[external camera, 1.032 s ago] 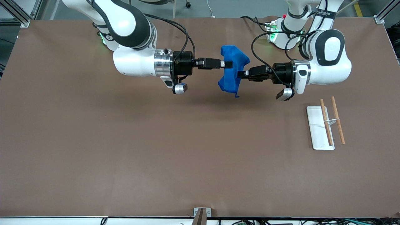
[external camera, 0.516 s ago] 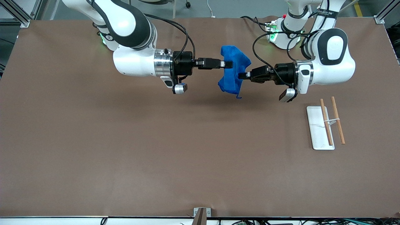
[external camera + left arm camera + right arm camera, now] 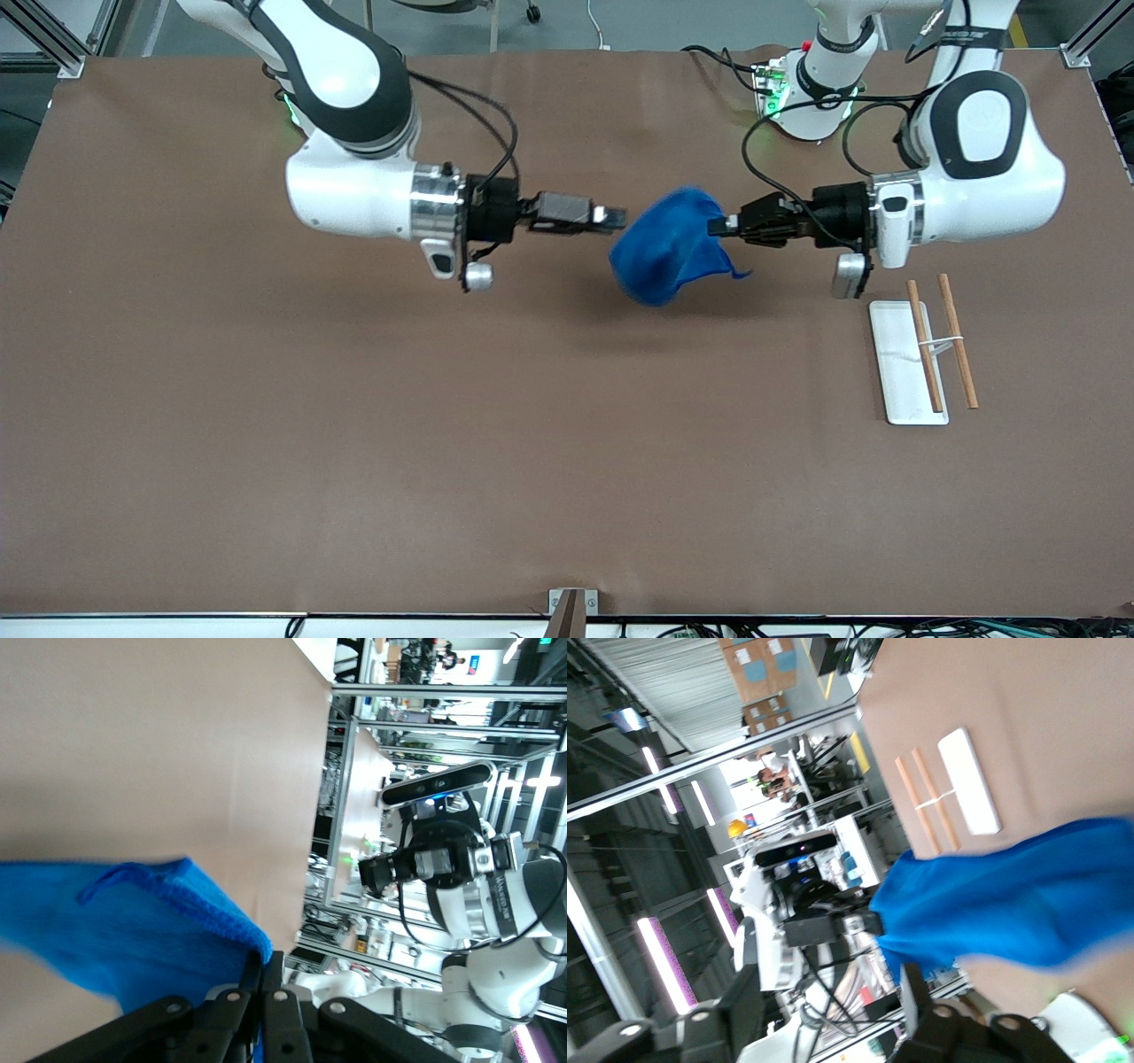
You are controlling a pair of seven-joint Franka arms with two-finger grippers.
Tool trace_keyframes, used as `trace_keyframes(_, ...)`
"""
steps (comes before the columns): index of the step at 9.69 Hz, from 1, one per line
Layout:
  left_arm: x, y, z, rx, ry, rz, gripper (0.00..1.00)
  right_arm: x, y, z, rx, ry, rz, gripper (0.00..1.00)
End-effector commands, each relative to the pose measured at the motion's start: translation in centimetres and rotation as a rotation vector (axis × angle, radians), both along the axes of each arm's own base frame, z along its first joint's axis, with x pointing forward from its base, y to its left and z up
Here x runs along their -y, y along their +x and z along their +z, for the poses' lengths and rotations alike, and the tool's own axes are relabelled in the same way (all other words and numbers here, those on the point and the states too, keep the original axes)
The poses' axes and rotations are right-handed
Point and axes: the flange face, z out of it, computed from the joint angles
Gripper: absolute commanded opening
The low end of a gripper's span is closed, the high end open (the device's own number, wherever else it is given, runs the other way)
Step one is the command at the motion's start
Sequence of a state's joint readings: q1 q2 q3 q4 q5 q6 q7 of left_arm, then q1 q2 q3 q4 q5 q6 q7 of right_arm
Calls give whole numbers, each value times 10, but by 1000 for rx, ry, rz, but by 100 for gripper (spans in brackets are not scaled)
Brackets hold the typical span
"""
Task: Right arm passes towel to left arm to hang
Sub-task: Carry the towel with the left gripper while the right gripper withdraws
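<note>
The bright blue towel [image 3: 666, 250] hangs bunched in the air over the table's middle. My left gripper [image 3: 719, 227] is shut on its upper edge. In the left wrist view the towel [image 3: 133, 930] is pinched between the closed jaws of that gripper [image 3: 264, 967]. My right gripper [image 3: 613, 215] is open and empty, a short gap away from the towel on the right arm's side. In the right wrist view its fingers [image 3: 914, 990] stand wide apart, with the towel [image 3: 1028, 895] ahead of them and the left gripper [image 3: 833, 926] holding it.
A white rack base [image 3: 895, 372] with two wooden rods [image 3: 959, 353] stands near the left arm's end of the brown table [image 3: 354, 425], nearer to the front camera than the left gripper. It also shows in the right wrist view [image 3: 970, 784].
My right gripper has let go of the towel and drawn back toward its own end. My left gripper has carried the towel toward the left arm's end, and the cloth now swings.
</note>
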State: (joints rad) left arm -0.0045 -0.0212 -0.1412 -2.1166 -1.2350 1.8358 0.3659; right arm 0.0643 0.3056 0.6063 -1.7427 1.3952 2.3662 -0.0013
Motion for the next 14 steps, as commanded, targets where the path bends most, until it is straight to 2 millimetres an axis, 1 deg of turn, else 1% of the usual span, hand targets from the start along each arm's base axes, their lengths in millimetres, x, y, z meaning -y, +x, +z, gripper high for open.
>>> trace_keyframes(1, -41, 16, 19, 105, 262, -77, 0, 49, 20, -19, 76, -234, 52, 100)
trace_keyframes(2, -69, 27, 27, 140, 386, -86, 0, 82, 34, -30, 81, -361, 97, 100)
trace_keyframes(3, -101, 32, 30, 140, 454, -54, 0, 118, 42, -33, 95, -524, 149, 100)
trace_keyframes(4, -145, 35, 29, 132, 516, -9, 0, 150, 46, -24, 128, -689, 176, 100)
trace_keyframes(5, -177, 38, 28, 141, 609, 1, 0, 180, 49, -14, 157, -831, 189, 100)
trace_keyframes(6, -207, 44, 25, 149, 690, 19, 0, 226, 58, -4, 181, -971, 174, 100)
trace_keyframes(7, -235, 48, 21, 151, 720, 79, 0, 271, 58, 13, 190, -1098, 162, 100)
trace_keyframes(8, -259, 48, 12, 138, 742, 120, 0, 308, 56, 32, 195, -1177, 131, 100)
trace_keyframes(9, -286, 48, 5, 133, 790, 155, 0, 327, 50, 55, 214, -1234, 103, 100)
trace_keyframes(10, -305, 47, -8, 116, 823, 180, 0, 346, 40, 78, 203, -1306, 111, 100)
trace_keyframes(11, -323, 46, -18, 98, 836, 207, 0, 369, 34, 102, 148, -1328, 107, 100)
trace_keyframes(12, -341, 44, -30, 80, 850, 227, 0, 377, 29, 128, 125, -1331, 103, 100)
trace_keyframes(13, -359, 40, -37, 97, 863, 216, 0, 398, 20, 160, 88, -1329, 74, 100)
trace_keyframes(14, -380, 35, -49, 112, 872, 200, 0, 415, 11, 178, 45, -1313, 60, 100)
